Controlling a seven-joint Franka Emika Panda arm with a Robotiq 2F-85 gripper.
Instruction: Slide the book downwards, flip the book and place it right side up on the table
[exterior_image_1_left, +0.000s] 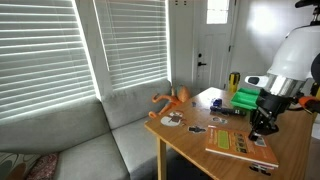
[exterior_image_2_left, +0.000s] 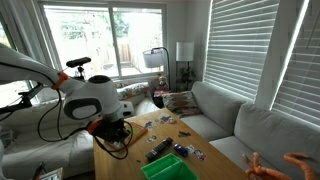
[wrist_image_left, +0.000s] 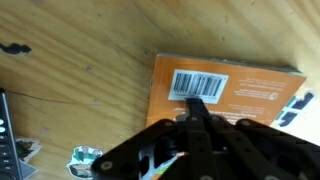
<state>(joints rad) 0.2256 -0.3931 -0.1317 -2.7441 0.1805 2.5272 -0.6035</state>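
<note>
The book (wrist_image_left: 250, 88) lies flat on the light-brown wooden table (wrist_image_left: 80, 90), its orange-red cover with a white barcode facing up. In an exterior view the book (exterior_image_1_left: 238, 146) lies near a table corner. My gripper (wrist_image_left: 197, 108) is shut, fingers together, with its tip down on the book's cover just below the barcode; it holds nothing. In an exterior view the gripper (exterior_image_1_left: 258, 132) stands over the book's far edge. In an exterior view the gripper (exterior_image_2_left: 118, 136) hangs low over the table (exterior_image_2_left: 170, 135), and the book is partly hidden behind it.
A bright green ridged plastic object (exterior_image_1_left: 246, 98) (exterior_image_2_left: 165, 168) sits on the table. An orange toy (exterior_image_1_left: 172, 98) lies at one table corner, with small items (exterior_image_1_left: 195, 128) and a black remote (exterior_image_2_left: 158, 150) scattered about. A flat sticker (wrist_image_left: 85, 158) lies near the book. A grey couch (exterior_image_1_left: 70, 140) adjoins the table.
</note>
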